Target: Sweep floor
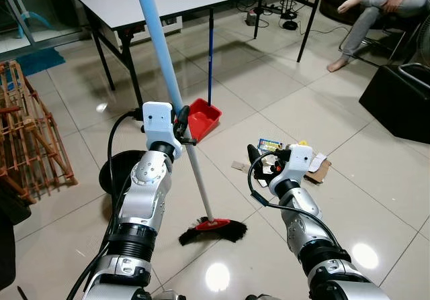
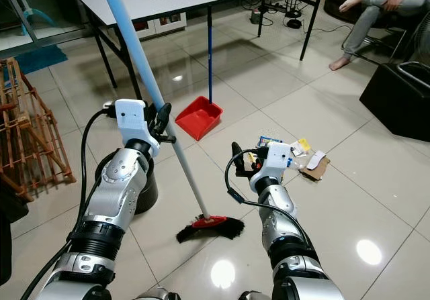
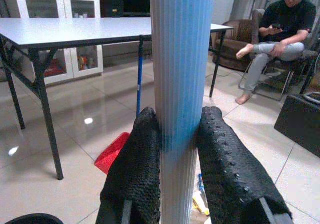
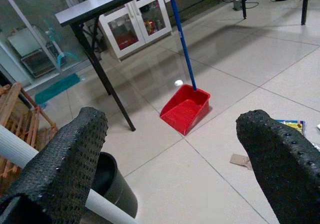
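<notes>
A broom with a light-blue and white handle [image 1: 163,52] leans from upper left down to its red-and-black head [image 1: 213,229] on the tiled floor. My left gripper [image 1: 183,127] is shut on the handle where blue meets white; its pads [image 3: 137,174] clamp the handle [image 3: 181,83] on both sides. My right gripper [image 1: 262,166] stands open with nothing between its fingers [image 4: 65,164], just left of a litter pile [image 1: 306,162] of paper and cardboard scraps. A red dustpan [image 1: 202,117] with a dark blue upright handle stands beyond the broom, under the table edge.
A grey folding table [image 1: 134,1] spans the back. A person sits on a chair [image 1: 376,8] at the far right, beside a black bin [image 1: 400,102]. A wooden rack [image 1: 30,139] stands at left, and a black round bin [image 2: 144,189] sits under my left arm.
</notes>
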Available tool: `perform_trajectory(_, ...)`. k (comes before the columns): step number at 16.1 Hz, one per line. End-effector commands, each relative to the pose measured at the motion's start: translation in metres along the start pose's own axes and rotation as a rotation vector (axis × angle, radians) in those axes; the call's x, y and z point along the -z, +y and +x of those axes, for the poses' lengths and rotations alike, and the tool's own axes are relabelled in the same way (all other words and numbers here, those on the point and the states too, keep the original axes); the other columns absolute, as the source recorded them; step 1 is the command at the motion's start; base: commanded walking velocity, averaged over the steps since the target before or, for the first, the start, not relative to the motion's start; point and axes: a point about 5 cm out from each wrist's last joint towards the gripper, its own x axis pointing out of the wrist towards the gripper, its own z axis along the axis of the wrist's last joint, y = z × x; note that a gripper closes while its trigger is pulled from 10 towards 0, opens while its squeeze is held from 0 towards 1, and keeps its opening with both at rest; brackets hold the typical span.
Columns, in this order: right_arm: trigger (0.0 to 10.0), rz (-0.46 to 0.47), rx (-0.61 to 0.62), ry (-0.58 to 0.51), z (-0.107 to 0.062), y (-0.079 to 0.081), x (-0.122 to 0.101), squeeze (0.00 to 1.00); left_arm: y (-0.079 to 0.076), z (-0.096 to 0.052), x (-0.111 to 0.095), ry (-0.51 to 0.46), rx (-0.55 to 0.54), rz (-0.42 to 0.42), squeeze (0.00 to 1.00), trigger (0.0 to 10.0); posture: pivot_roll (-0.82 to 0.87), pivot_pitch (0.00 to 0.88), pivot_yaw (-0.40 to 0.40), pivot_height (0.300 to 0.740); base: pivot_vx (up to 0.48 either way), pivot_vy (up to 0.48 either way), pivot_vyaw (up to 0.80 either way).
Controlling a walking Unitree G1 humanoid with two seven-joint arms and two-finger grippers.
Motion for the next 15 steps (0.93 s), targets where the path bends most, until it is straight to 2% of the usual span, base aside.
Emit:
perform_trajectory(1, 10.0, 0.003, 0.0, -0.01, 0.001, 0.0, -0.003, 0.0, 0.0, 0.002, -0.004, -0.013, 0.014, 0.004, 0.0, 10.0, -0.01, 0.043, 0.013, 0.74, 0.0, 0.0, 0.0)
perform_trajectory(4, 10.0, -0.011, -0.018, -0.028, 0.005, 0.0, -0.011, 0.0, 0.002, 0.007, -0.012, -0.032, 0.075, 0.006, 0.0, 10.0, -0.01, 0.039, 0.017, 0.74, 0.0, 0.0, 0.0)
perform_trajectory(7, 10.0, -0.045, -0.028, -0.084, 0.011, -0.008, -0.033, 0.0, 0.005, 0.018, -0.043, -0.11, 0.203, 0.044, 0.0, 10.0, -0.02, 0.031, 0.029, 0.74, 0.0, 0.0, 0.0)
perform_trajectory(9, 10.0, -0.066, -0.065, -0.115, 0.014, -0.009, -0.047, 0.0, 0.003, 0.022, -0.065, -0.163, 0.309, 0.053, 0.0, 10.0, -0.03, 0.025, 0.035, 0.74, 0.0, 0.0, 0.0)
perform_trajectory(10, 10.0, -0.089, -0.098, -0.128, 0.016, -0.008, -0.055, 0.0, 0.001, 0.024, -0.07, -0.168, 0.368, 0.086, 0.0, 10.0, -0.04, 0.018, 0.043, 0.74, 0.0, 0.0, 0.0)
perform_trajectory(12, 10.0, -0.108, -0.129, -0.151, 0.018, -0.008, -0.066, 0.0, 0.0, 0.024, -0.071, -0.163, 0.433, 0.099, 0.0, 10.0, -0.04, 0.013, 0.047, 0.74, 0.0, 0.0, 0.0)
perform_trajectory(15, 10.0, -0.093, -0.142, -0.205, 0.021, -0.011, -0.088, 0.0, 0.003, 0.022, -0.06, -0.114, 0.494, 0.092, 0.0, 10.0, -0.04, 0.007, 0.051, 0.74, 0.0, 0.0, 0.0)
